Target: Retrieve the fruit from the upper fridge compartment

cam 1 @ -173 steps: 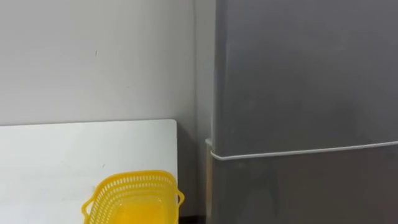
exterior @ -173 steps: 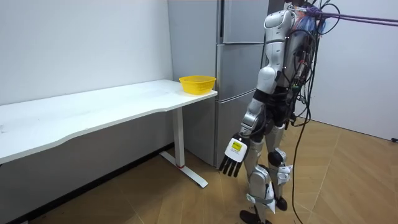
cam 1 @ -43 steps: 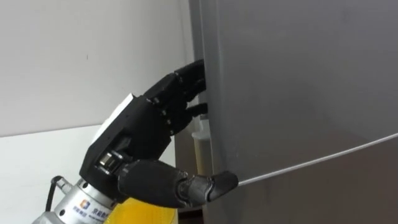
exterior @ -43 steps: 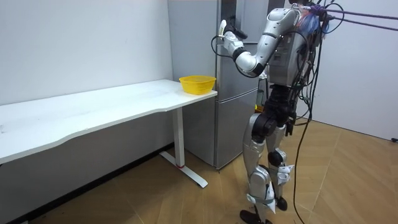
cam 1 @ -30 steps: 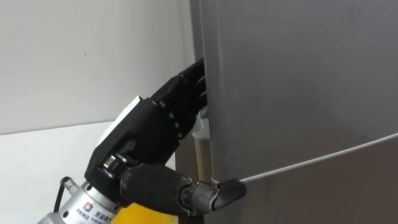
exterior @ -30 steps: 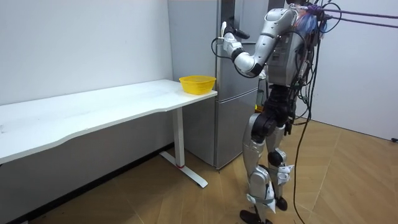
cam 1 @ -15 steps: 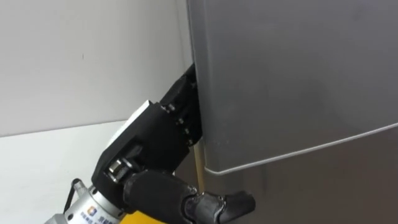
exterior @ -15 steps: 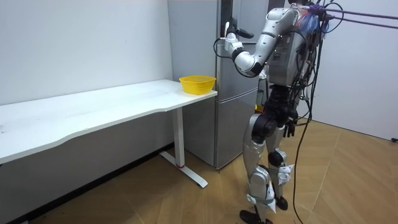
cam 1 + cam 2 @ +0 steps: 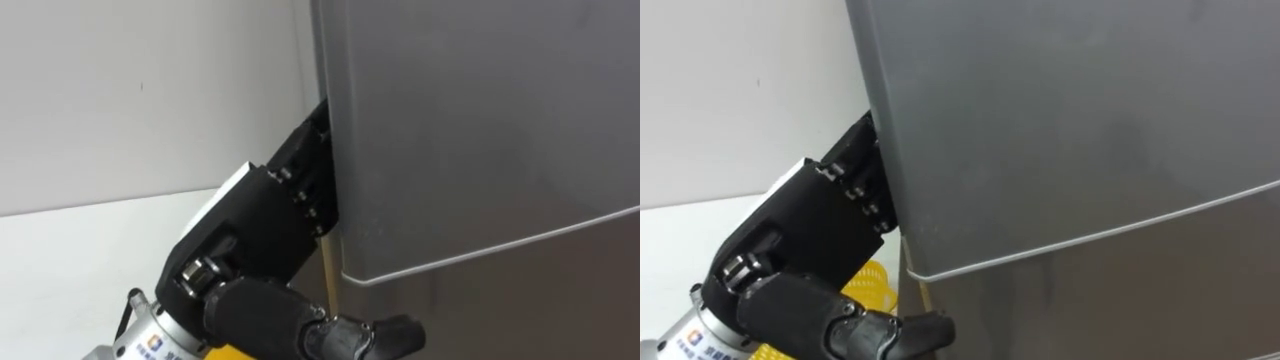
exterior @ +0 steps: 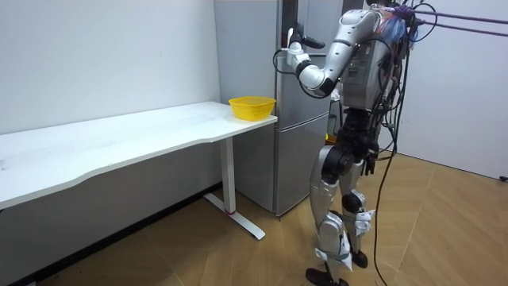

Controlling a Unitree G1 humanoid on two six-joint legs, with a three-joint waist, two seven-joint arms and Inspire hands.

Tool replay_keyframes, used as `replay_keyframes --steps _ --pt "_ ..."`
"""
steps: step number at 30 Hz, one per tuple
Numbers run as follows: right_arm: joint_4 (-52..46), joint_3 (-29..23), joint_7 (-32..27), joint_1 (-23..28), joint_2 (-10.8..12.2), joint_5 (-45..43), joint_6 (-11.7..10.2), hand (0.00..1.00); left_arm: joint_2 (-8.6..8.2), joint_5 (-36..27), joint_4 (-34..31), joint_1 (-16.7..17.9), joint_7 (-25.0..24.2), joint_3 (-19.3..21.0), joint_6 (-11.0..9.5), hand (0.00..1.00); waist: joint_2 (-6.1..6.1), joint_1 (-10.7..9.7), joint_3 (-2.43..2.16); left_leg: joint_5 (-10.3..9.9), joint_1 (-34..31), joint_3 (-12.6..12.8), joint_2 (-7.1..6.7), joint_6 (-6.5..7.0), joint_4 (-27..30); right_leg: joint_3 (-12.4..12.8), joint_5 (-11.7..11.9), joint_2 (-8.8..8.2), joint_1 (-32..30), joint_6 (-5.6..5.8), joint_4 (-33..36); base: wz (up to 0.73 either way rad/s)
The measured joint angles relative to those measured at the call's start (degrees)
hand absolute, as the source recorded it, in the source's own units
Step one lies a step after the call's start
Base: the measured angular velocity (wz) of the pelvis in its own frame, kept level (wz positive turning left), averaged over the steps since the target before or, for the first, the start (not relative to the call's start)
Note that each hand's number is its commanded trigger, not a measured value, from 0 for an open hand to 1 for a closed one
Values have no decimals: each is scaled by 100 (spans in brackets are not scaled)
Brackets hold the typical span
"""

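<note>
Left robot hand (image 9: pixel 255 235) is up at the left edge of the upper fridge door (image 9: pixel 480 130), palm side against it and its front end tucked behind that edge, so can't tell if it's actually grasping or just loose. Right robot hand (image 10: pixel 367 164) hangs by the hip, too small to read. Yellow basket (image 10: pixel 252 106) sits on the table (image 10: pixel 119 143) corner just beside the fridge.
</note>
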Motion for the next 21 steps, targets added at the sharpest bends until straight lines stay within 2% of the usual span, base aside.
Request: replay_keyframes --steps 1,2,3,4,12,14,16,18,20,21 --pt "0 0 3 -11 -16 0 -17 0 0 0 2 0 0 -11 1 0 0 0 0 -2 0 38 1 3 4 10 1 -1 0 3 -3 0" --pt "-1 0 8 -25 -38 1 -30 0 0 -4 1 0 0 -34 -2 8 1 -1 1 -4 0 44 2 10 3 18 3 -3 1 6 -11 0" --pt "-1 0 14 -27 -50 2 -31 0 -1 -6 0 0 -1 -44 -5 81 1 -1 1 -7 0 49 2 22 3 21 3 -4 1 7 -12 0" --pt "-1 0 21 -20 -73 2 -28 0 -1 -11 0 0 -1 -69 -16 100 1 -1 1 -12 0 60 6 34 1 35 4 -4 0 11 -12 0" --pt "0 4 85 -8 -146 -7 -31 0 -24 -221 58 -54 12 -231 -46 100 0 -36 1 -53 -10 109 0 103 0 108 39 -34 0 66 -6 1" --pt "0 6 83 -14 -146 -7 -30 0 -16 -327 58 -112 -128 -404 -112 100 -1 -70 1 -60 -10 126 -4 114 0 236 49 -32 -1 79 1 2" --pt "-1 6 82 -12 -147 -6 -25 0 22 -446 57 -145 -339 -522 -179 100 -3 -71 0 -65 -8 150 -4 121 -1 249 59 -34 0 90 3 2" --pt "-1 6 83 -13 -147 -5 -26 0 62 -476 72 -321 -386 -705 -172 100 -1 -77 1 -73 -5 174 -5 133 -1 268 63 -35 -3 95 1 -3" --pt "-18 7 84 -70 -147 -5 -29 0 141 -497 98 -659 -531 -1008 -132 100 16 -200 3 -75 3 183 -6 134 -3 280 63 -35 -3 95 0 -8" --pt "-35 7 84 -73 -149 -5 -28 0 128 -500 100 -746 -590 -1091 -127 98 21 -225 2 -75 7 186 -4 133 -5 282 63 -32 -2 95 -1 -13"
